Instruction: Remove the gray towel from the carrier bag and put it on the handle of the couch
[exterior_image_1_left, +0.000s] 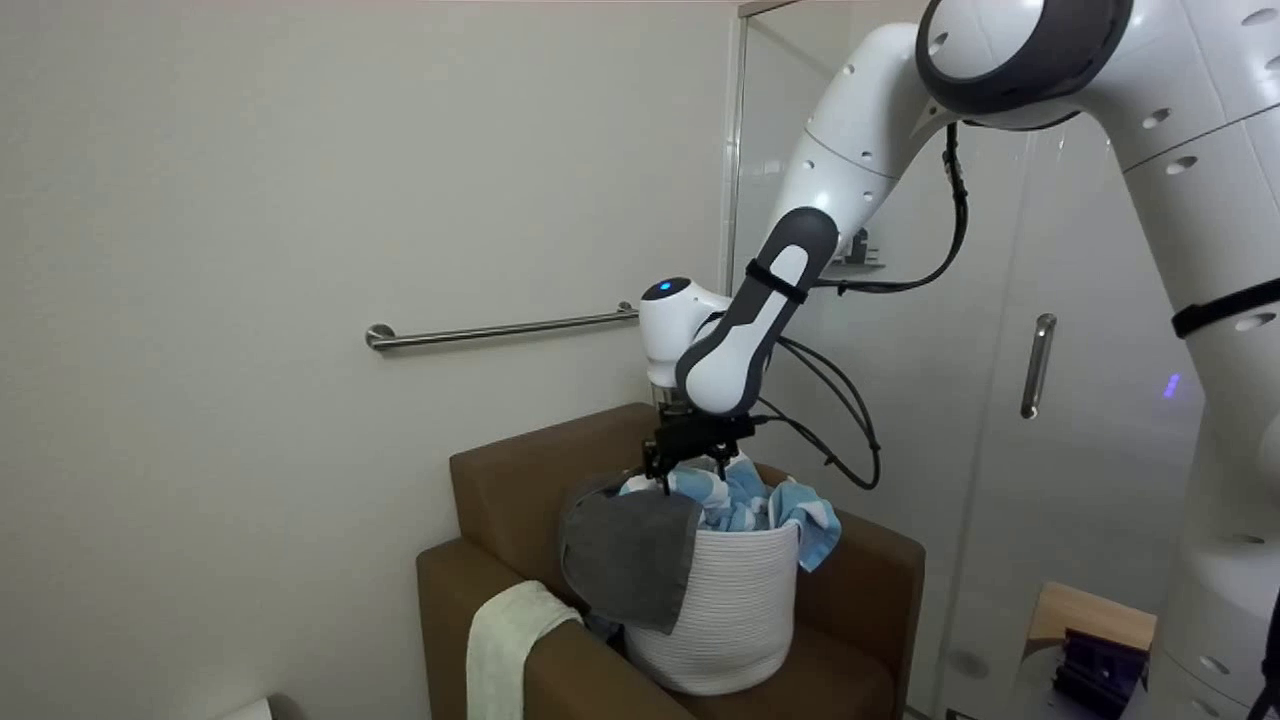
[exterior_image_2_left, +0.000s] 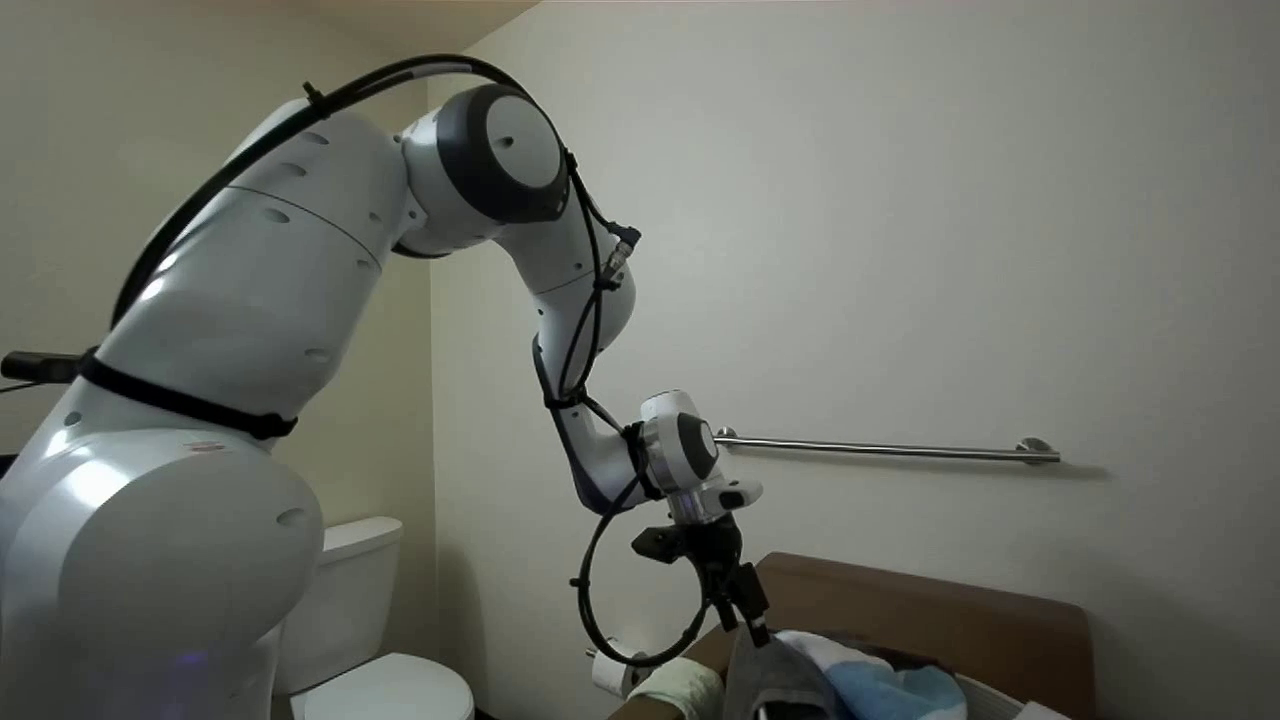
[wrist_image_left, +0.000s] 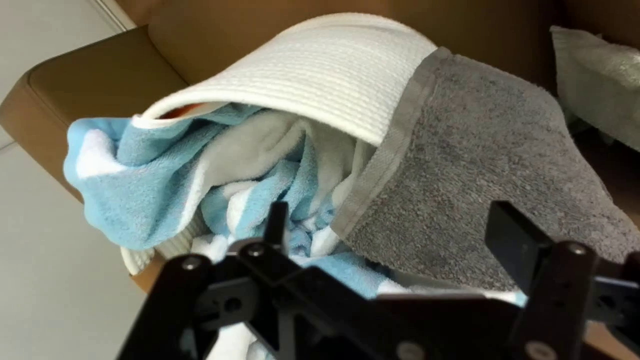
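Note:
The gray towel (exterior_image_1_left: 630, 555) hangs over the side of the white carrier bag (exterior_image_1_left: 735, 610), which stands on the seat of the brown couch (exterior_image_1_left: 545, 460). In the wrist view the towel (wrist_image_left: 480, 170) lies across the bag's rim (wrist_image_left: 320, 70). It also shows in an exterior view (exterior_image_2_left: 775, 675). My gripper (wrist_image_left: 393, 227) is open above the bag's mouth, its right finger over the towel and its left finger over blue-and-white cloth. In both exterior views the gripper (exterior_image_1_left: 693, 478) (exterior_image_2_left: 745, 630) points down. The couch's padded armrests (exterior_image_1_left: 470, 580) (exterior_image_1_left: 880, 560) flank the bag.
A pale cream cloth (exterior_image_1_left: 510, 640) hangs over one armrest. Light blue-and-white cloths (exterior_image_1_left: 740, 500) fill the bag's top and spill over its rim. A metal grab bar (exterior_image_1_left: 500, 330) is on the wall behind the couch. A toilet (exterior_image_2_left: 385, 690) stands beyond the arm.

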